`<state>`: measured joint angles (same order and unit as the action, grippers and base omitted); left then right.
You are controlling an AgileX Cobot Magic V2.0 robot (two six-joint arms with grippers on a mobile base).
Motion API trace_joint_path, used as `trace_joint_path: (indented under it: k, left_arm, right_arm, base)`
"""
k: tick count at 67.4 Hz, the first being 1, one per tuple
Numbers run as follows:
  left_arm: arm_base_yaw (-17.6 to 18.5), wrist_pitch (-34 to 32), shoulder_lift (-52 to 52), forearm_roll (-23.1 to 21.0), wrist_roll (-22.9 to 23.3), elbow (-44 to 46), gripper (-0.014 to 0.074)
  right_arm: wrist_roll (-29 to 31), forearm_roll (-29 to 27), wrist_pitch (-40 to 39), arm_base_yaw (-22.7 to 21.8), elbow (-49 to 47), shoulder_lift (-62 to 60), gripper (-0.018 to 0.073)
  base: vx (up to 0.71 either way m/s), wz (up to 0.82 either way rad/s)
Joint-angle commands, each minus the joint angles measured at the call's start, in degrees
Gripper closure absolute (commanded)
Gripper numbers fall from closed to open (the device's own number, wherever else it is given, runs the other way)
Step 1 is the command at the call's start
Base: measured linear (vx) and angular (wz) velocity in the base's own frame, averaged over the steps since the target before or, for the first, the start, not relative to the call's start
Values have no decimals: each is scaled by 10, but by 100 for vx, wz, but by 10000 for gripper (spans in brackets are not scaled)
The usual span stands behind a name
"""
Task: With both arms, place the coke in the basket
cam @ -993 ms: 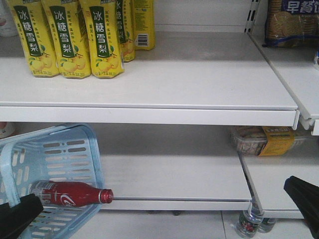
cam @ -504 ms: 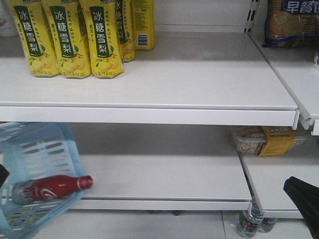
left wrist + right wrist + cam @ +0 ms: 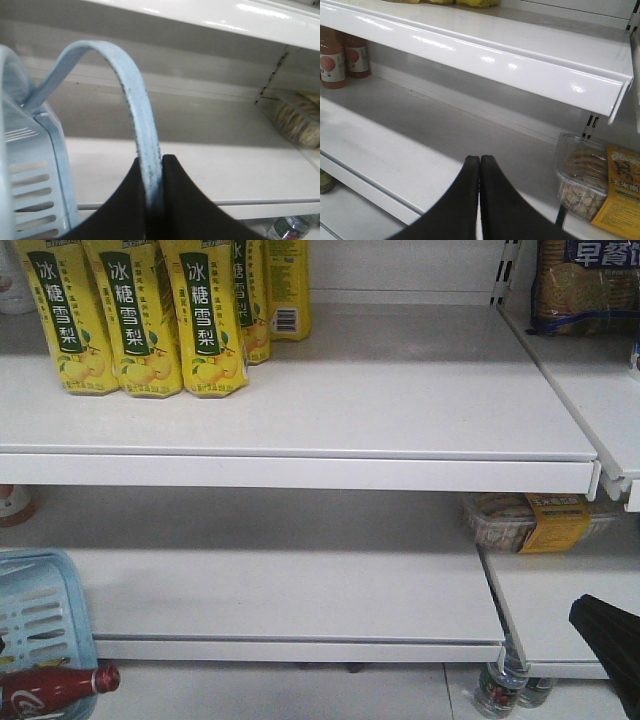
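Both sets of my fingers are together, left gripper point(image 3: 152, 200) clamped on basket point(image 3: 40, 610) handle point(image 3: 142, 130), right gripper point(image 3: 480, 200) empty; coke point(image 3: 55, 692) lies in basket, so I should lift level.

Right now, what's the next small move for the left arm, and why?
Probably hold the grip and level the basket. The left gripper is shut on its handle, and the coke lies with its cap poking past the rim. The right gripper is shut, empty.

front: faces shelves point(image 3: 300, 430) squarely | wrists: close, looking past fingers — both share lower shelf point(image 3: 395, 145)
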<state>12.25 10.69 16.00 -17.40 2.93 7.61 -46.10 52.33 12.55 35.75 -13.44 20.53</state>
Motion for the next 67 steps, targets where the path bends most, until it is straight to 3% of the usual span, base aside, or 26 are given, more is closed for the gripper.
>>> trace_joint_path:
  k: [1,16,29,45,52,67]
  left_arm:
    - [2,-99,-5,10,-52,24,603]
    - [-7,-97,-5,12,-105,19,603]
    - [-64,-92,-12,23,-104,-10,603]
    - [-107,-66,-71,36,-100,-34,603]
    - [-119,-57,-86,75,-52,-44,603]
    - [-120,-59,-106,228,146,-77,603]
  right_arm:
    - [0,13,-22,-3,-17,3,569]
    - [0,13,-22,-3,-17,3,569]
    - [0,13,-22,-3,-17,3,569]
    - [0,13,-22,-3,-17,3,569]
    - [0,13,-22,-3,-17,3,569]
    - [0,13,-22,-3,-17,3,569]
  base:
    - [0,0]
    - [0,0]
    - [0,0]
    - [0,0]
    - [0,0]
    - [0,0]
